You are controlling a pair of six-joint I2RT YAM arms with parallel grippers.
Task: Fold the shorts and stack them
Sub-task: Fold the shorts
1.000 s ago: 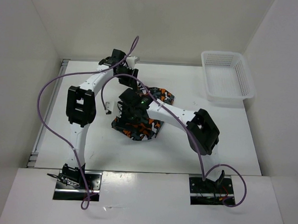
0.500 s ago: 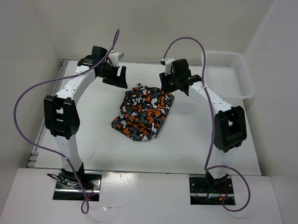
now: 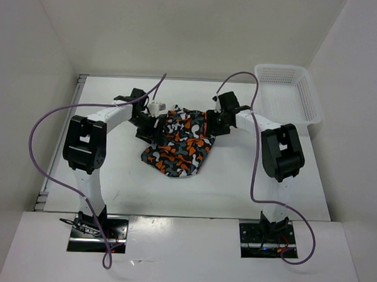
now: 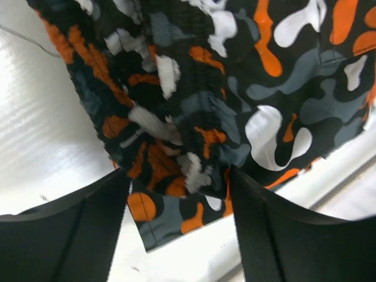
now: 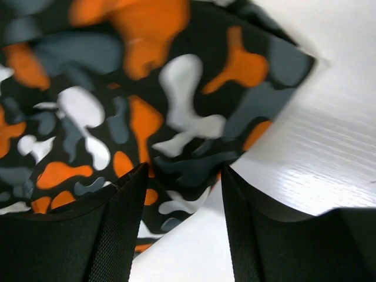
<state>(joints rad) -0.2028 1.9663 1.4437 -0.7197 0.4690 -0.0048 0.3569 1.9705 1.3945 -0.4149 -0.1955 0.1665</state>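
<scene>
Shorts (image 3: 179,147) on the table (image 3: 111,175), a gripper at the middle of the left edge and one at the far right corner.
Camouflage-print fabric lies near the middle of the white tabletop, well apart from the mesh basket (image 3: 287,99) at the far right. The left gripper (image 4: 176,176) stands over the middle of the left edge and the right gripper (image 5: 183,173) over the far right corner. Both pairs of jaws are parted and straddle the fabric edge without pinching it; the cloth lies slack between the black fingers (image 4: 76,229).
</scene>
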